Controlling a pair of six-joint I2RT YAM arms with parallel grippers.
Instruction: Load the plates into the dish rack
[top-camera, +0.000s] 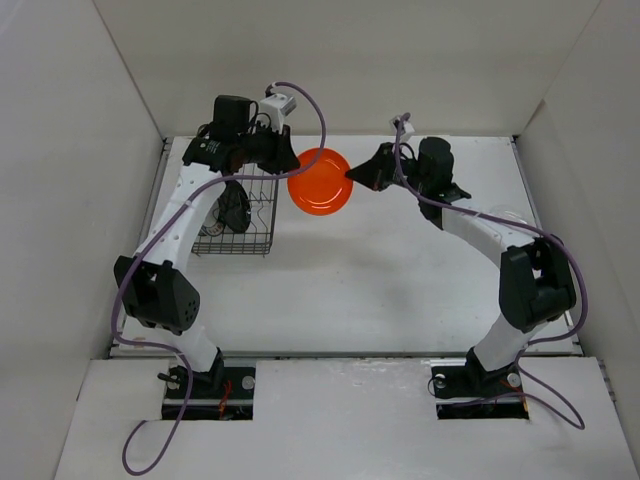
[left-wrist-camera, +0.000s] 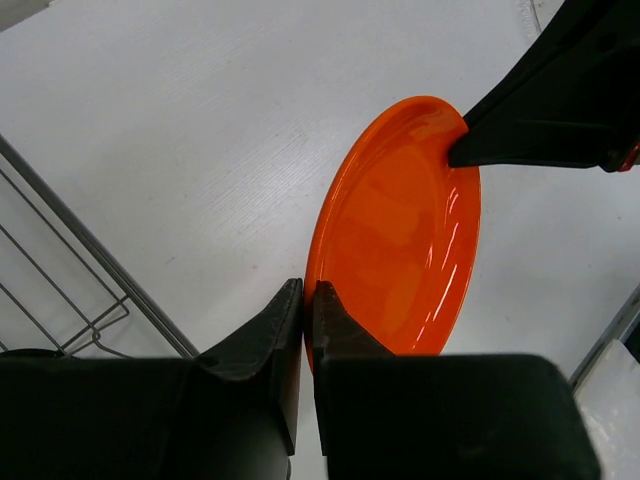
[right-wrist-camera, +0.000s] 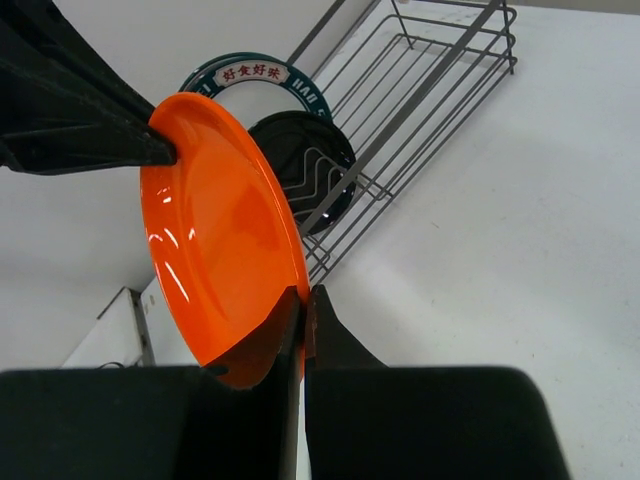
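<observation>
Left fingers (left-wrist-camera: 275, 340), right fingers (right-wrist-camera: 330, 340) at rim of face-up orange plate (top-camera: 320, 182)

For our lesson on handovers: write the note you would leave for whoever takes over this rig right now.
The left gripper is shut on the orange plate at one rim; the right gripper is shut on the opposite rim.
The plate is just right of the rack, not in it.
Done: black plate and green-rimmed plate sit in the rack.
Left: probably one gripper releases and the other slots the orange plate. The fourth plate is not clearly in view.
</observation>
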